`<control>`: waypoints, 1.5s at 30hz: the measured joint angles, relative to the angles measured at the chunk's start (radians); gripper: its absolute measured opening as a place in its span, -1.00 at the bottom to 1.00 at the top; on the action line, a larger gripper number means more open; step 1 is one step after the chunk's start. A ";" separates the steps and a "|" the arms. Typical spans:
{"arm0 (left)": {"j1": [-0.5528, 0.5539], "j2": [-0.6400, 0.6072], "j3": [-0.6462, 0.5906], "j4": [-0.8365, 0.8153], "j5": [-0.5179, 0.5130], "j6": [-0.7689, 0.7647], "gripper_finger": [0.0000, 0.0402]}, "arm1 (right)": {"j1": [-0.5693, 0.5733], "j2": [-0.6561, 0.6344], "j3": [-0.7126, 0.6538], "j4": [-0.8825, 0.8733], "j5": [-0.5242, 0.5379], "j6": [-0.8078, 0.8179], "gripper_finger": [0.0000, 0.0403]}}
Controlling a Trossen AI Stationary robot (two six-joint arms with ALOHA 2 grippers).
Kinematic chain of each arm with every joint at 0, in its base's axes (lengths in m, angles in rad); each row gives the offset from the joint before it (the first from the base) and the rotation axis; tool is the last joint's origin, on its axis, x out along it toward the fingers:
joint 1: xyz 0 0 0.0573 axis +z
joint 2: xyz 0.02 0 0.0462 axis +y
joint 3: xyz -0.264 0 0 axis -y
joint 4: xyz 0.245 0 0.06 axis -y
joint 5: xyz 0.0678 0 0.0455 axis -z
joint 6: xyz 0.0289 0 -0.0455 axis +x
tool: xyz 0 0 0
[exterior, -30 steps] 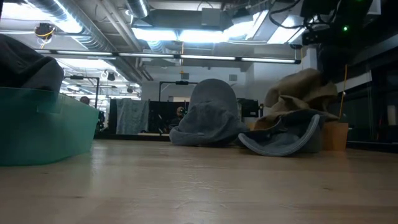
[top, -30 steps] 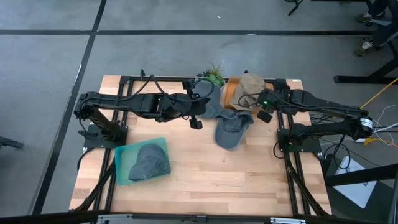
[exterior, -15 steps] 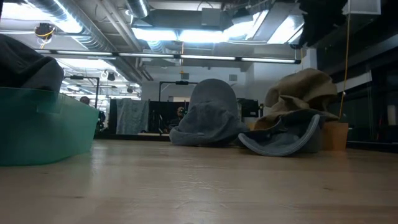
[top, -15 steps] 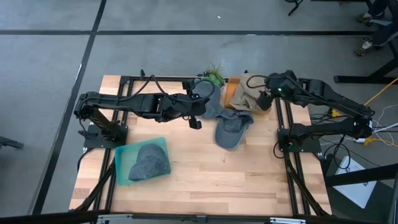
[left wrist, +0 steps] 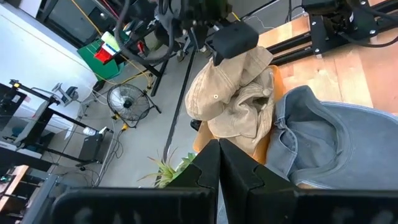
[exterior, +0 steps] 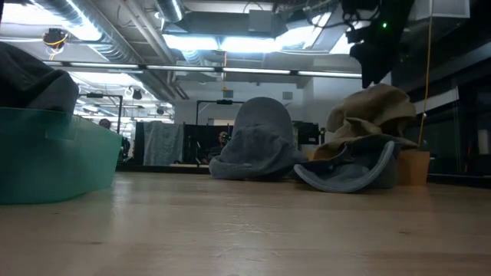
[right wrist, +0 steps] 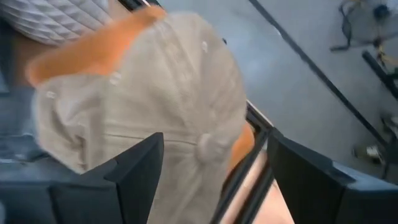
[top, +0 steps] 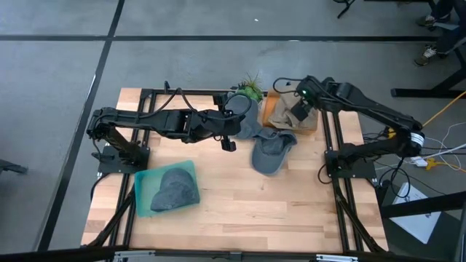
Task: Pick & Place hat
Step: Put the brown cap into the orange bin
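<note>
- Now, at the table's 8 o'clock, a teal plastic bin (top: 145, 191) holds a dark grey cap (top: 175, 189).
- The left gripper (top: 230, 140) hangs near centre, fingers pressed together on nothing, beside a grey-blue denim hat (top: 247, 116).
- A second grey-blue denim cap (top: 271, 151) lies at 1 o'clock.
- The beige cotton cap (top: 282, 108) rests on an orange box (top: 270, 109) at 1 o'clock.
- The right gripper (right wrist: 211, 177) hovers just above the beige cap, fingers spread wide.
</note>
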 joint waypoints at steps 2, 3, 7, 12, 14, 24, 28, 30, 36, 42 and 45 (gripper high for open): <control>0.000 0.000 0.000 0.000 0.000 0.000 -0.99 | -0.030 0.013 0.000 -0.004 -0.021 -0.003 0.41; 0.000 0.000 0.000 0.000 0.000 0.000 -0.99 | -0.045 0.018 0.000 -0.003 -0.042 -0.010 0.41; 0.000 0.000 0.000 0.000 0.000 0.000 -0.97 | -0.094 0.031 0.000 0.013 -0.118 -0.034 0.41; 0.000 0.000 0.000 0.000 0.000 0.000 -0.97 | -0.151 0.050 0.000 0.028 -0.259 -0.079 0.41; 0.000 0.000 0.000 0.000 0.001 0.000 -0.99 | -0.165 0.060 0.000 0.033 -0.291 -0.091 0.41; 0.000 0.000 0.000 0.000 0.001 0.000 -0.99 | -0.171 0.085 0.000 0.032 -0.261 -0.119 -0.17; 0.000 0.000 0.000 0.000 0.001 0.000 -0.98 | -0.172 0.085 0.000 0.032 -0.260 -0.120 -0.70; 0.000 0.000 0.000 0.000 0.001 0.000 -0.97 | -0.172 0.085 0.000 0.031 -0.260 -0.141 -0.88; 0.000 0.000 0.000 -0.004 0.000 0.000 -0.99 | -0.171 0.067 -0.001 0.008 -0.166 -0.169 -0.76; 0.000 0.000 0.000 -0.004 0.000 0.008 -0.98 | -0.171 -0.015 -0.001 0.064 -0.037 -0.288 -0.88; 0.000 0.000 0.000 -0.004 -0.002 0.008 -0.99 | -0.171 -0.067 -0.001 0.135 0.001 -0.385 -0.88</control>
